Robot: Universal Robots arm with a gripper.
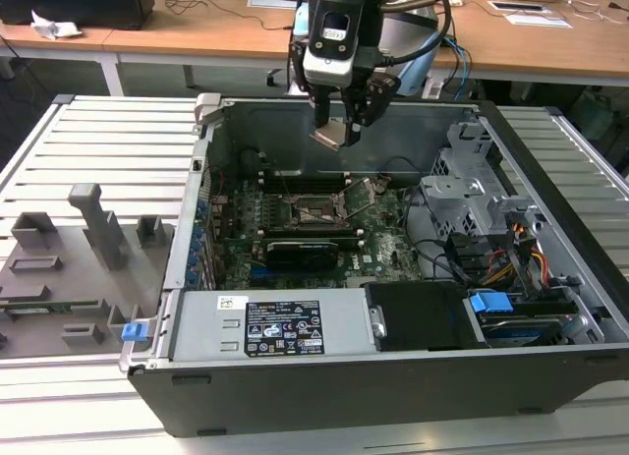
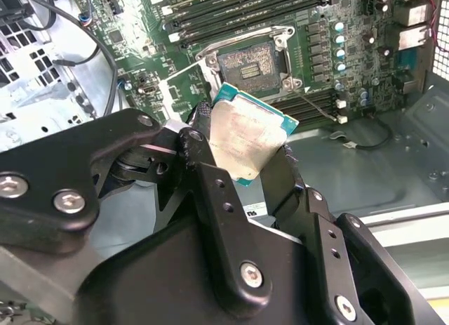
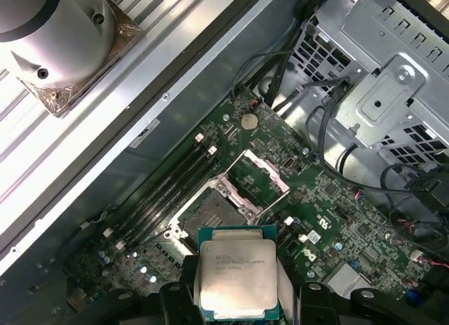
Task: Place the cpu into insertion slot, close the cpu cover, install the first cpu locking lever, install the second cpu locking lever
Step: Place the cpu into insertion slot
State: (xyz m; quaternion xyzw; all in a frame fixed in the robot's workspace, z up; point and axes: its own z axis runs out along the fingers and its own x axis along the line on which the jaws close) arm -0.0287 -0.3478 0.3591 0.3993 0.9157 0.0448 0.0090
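cpu [image 3: 237, 279] in end effector [image 2: 245, 144]

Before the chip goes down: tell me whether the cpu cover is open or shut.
Open. The cpu cover is swung up off the insertion slot, whose contacts lie bare; the end effector holds the cpu above.
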